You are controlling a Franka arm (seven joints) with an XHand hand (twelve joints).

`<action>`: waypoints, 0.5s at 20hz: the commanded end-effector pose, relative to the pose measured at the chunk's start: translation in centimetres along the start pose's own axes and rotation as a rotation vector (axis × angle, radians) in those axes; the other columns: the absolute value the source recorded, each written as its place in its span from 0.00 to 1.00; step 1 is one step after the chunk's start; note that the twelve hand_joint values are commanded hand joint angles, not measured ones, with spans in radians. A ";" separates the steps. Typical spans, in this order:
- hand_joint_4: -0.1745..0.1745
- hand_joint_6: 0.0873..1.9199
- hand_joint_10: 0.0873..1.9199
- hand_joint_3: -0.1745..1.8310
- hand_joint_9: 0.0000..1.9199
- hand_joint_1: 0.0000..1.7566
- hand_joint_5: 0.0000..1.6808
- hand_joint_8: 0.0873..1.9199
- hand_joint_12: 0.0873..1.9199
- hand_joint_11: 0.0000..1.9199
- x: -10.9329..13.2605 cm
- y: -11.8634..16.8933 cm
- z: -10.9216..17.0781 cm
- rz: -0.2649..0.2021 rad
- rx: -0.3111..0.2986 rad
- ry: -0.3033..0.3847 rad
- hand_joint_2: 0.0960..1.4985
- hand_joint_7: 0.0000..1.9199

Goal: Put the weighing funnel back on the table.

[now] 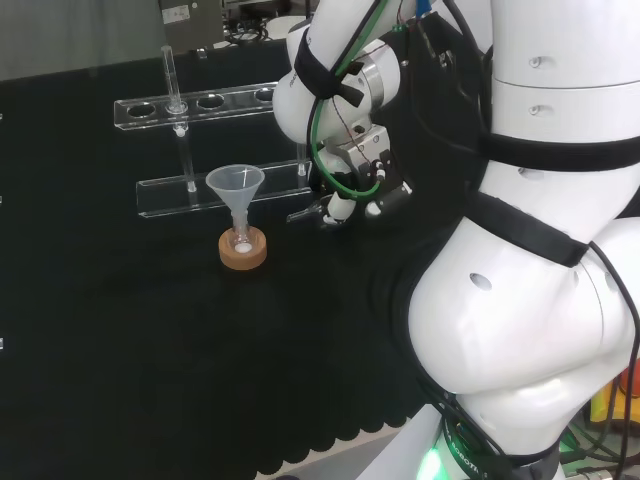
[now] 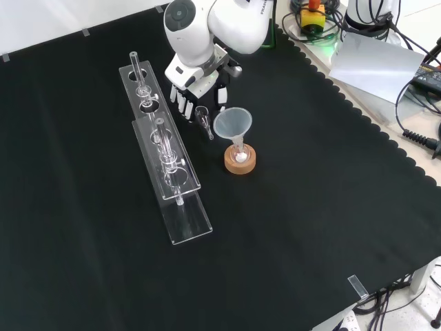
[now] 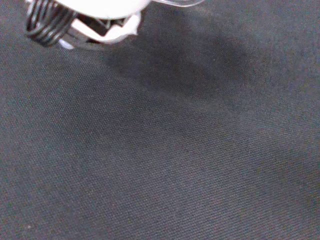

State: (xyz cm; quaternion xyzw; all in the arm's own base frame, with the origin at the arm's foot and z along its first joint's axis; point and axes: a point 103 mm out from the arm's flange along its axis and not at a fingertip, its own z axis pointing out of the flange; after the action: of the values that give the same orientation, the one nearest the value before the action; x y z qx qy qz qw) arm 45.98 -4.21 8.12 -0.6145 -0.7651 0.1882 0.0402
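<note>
The weighing funnel (image 2: 204, 118) lies at the tip of the hand (image 2: 196, 86), low by the table (image 2: 310, 207); whether the hand clasps it I cannot tell. Just beside it, the funnel (image 2: 233, 124) stands in a small flask (image 2: 239, 153) that holds a little white matter and rests on a cork ring (image 2: 240, 166).

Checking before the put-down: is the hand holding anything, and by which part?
The hand seems to hold the weighing funnel by its wider scoop end, stem pointing out from the fingers; the contact itself is hard to see.

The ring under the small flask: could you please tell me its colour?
Light tan; the cork ring shows best in the front view.
</note>
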 end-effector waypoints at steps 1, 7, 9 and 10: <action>0.87 0.42 0.13 0.43 0.61 0.63 0.70 0.30 0.49 0.47 0.3 0.3 0.6 -0.004 0.000 0.006 0.42 0.48; 0.87 0.42 0.13 0.43 0.61 0.63 0.70 0.31 0.49 0.47 0.3 0.5 1.0 -0.010 0.004 0.013 0.42 0.48; 0.87 0.42 0.13 0.43 0.61 0.63 0.70 0.31 0.49 0.47 0.2 0.6 1.2 -0.010 0.006 0.015 0.42 0.48; 0.87 0.42 0.13 0.43 0.61 0.63 0.70 0.31 0.49 0.47 0.2 0.6 1.2 -0.010 0.008 0.015 0.42 0.48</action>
State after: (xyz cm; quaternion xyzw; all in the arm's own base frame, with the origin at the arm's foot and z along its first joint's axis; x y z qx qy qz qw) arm 46.05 -4.13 6.92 -0.6118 -0.7673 0.1862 0.0474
